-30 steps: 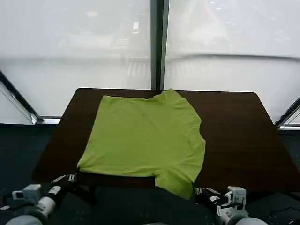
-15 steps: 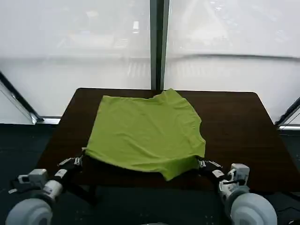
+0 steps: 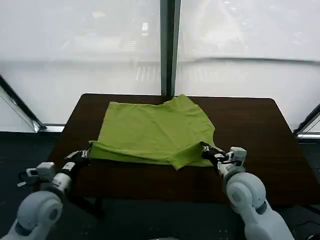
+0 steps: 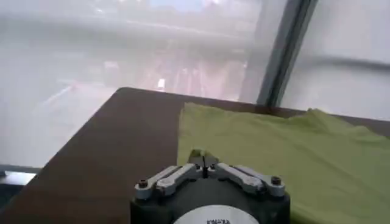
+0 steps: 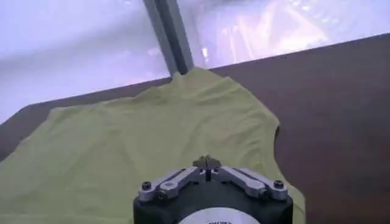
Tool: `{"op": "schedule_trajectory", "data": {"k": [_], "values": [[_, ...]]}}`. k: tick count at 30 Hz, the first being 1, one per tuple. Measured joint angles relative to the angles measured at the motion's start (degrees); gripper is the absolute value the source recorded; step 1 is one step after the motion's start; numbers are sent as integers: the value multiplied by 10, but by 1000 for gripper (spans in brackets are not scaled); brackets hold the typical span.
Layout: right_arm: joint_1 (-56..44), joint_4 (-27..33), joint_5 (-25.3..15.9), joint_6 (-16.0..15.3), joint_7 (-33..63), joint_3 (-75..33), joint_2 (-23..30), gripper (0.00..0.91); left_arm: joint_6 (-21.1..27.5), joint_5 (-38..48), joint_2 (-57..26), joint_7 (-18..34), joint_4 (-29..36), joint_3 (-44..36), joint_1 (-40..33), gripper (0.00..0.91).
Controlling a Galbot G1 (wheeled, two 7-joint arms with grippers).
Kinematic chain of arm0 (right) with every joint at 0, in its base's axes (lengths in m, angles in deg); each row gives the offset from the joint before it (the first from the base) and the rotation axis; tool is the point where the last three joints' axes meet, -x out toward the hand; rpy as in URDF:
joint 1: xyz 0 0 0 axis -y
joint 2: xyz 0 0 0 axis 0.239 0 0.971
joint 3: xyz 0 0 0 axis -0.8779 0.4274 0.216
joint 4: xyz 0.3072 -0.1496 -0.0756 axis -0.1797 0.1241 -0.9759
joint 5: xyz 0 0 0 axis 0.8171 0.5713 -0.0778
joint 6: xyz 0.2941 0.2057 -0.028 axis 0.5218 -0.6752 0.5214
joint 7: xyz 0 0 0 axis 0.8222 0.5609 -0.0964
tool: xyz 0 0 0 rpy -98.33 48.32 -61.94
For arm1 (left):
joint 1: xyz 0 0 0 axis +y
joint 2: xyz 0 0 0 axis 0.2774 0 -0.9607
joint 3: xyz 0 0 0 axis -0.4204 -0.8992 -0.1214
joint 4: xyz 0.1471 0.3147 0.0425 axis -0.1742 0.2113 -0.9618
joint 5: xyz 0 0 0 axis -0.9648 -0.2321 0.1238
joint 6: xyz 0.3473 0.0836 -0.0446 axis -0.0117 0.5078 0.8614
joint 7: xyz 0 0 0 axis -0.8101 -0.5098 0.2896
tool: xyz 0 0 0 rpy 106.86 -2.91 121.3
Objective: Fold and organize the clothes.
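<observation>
T-shirt [image 3: 155,131] on table [image 3: 250,130], near hem lifted — left gripper [image 3: 89,149], right gripper [image 3: 204,146] apparently pinching it

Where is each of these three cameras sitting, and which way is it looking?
Head view: up on the robot's head, looking forward and down at the table and green T-shirt; both arms show, left claw and right claw each pinching the shirt's near edge.
Left wrist view: on the left wrist, looking over its claw across the shirt toward the window.
Right wrist view: likewise behind the right claw.
All three share the shirt, the table and the window.
</observation>
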Motion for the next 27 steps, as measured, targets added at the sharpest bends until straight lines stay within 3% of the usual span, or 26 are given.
{"op": "schedule_trajectory", "data": {"k": [27], "values": [[2,17,0,6,-2,-27,16,0,-11,-9,2,-4,-80,-15,-54,0]]}}
